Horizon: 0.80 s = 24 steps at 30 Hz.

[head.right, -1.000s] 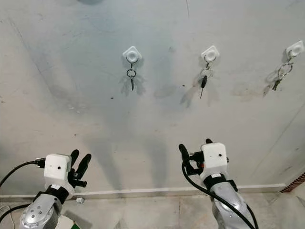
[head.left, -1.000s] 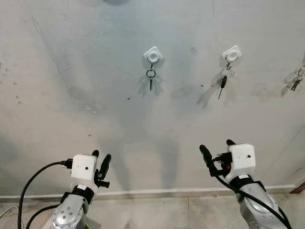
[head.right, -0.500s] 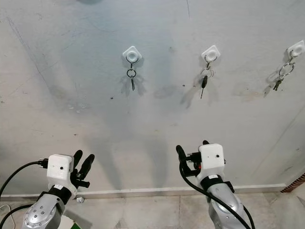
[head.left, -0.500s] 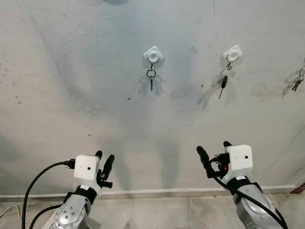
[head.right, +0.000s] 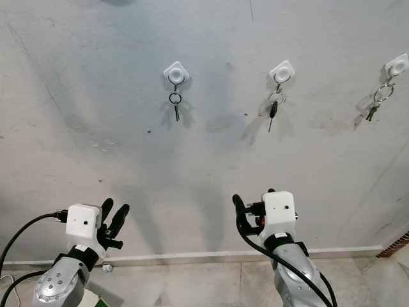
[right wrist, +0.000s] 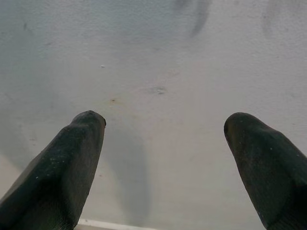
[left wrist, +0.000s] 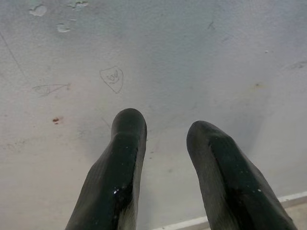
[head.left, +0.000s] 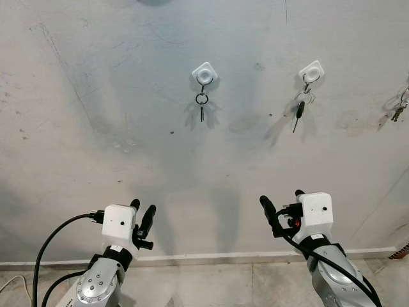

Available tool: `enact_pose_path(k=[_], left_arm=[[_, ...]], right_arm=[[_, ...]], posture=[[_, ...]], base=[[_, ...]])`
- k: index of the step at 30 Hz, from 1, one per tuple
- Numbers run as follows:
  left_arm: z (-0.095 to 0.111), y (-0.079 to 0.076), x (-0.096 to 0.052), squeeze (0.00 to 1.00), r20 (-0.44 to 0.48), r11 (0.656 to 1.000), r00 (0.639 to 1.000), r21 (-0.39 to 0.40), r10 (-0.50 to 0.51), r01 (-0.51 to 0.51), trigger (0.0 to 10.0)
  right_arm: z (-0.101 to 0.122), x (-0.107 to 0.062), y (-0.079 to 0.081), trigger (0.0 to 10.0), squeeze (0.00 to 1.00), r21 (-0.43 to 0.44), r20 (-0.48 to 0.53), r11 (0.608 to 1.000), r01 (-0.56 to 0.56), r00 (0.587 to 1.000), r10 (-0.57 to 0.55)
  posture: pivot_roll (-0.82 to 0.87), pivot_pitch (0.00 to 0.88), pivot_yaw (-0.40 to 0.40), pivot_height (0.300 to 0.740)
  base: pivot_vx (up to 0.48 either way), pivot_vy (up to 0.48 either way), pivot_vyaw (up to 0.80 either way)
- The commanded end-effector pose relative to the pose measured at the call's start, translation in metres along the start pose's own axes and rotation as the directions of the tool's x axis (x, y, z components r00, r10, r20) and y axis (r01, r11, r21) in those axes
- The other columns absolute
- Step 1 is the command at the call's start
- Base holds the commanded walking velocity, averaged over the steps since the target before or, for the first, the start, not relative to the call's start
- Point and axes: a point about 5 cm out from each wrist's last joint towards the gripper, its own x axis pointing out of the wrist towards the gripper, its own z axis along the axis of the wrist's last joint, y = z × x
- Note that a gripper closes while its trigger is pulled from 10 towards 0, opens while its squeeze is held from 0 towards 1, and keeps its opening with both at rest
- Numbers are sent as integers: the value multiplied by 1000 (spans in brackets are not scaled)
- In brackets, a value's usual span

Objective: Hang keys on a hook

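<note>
Three white hooks are fixed to the grey wall. The left hook (head.left: 204,75) carries a small key on a ring (head.left: 201,107). The middle hook (head.left: 312,70) holds a black-headed key bunch (head.left: 298,109). The far right hook (head.right: 396,64) also bears keys (head.right: 377,102). Both grippers are low, well below the hooks, pointing at the wall. My left gripper (head.left: 143,210) is open with a narrow gap (left wrist: 165,122) and holds nothing. My right gripper (head.left: 281,199) is open wider (right wrist: 165,119) and is empty too.
A pale skirting strip (head.left: 192,259) runs along the wall's foot above a tiled floor (head.left: 211,284). Black cables (head.left: 45,246) loop from both wrists. A reddish edge (head.right: 399,244) shows at the far lower right.
Both grippers have drifted slightly inward toward each other at about the same height. The keys and hooks are unchanged.
</note>
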Motion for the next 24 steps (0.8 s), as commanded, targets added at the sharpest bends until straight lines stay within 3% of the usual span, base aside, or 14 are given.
enact_pose_path(k=[1,5,15,24], left_arm=[[-3,1,0,0,-21,1000,1000,3,0,1,10000],[-1,1,2,0,-17,1000,1000,4,-5,5,10000],[-1,0,3,0,-19,1000,1000,4,-13,13,10000],[-1,-1,3,0,-24,1000,1000,4,-11,11,10000]], right_arm=[[4,1,3,10000,0,3,11,1000,-11,1000,11],[4,2,6,10000,0,11,0,1000,-18,1000,18],[4,3,7,10000,0,22,-8,1000,-19,1000,20],[6,5,10,10000,0,19,-4,999,-37,999,37]], posture=[[-12,0,71,740],[-11,0,75,740],[-11,0,76,740],[-8,0,72,740]], base=[[0,0,0],[0,0,-114],[0,0,-791],[0,0,0]])
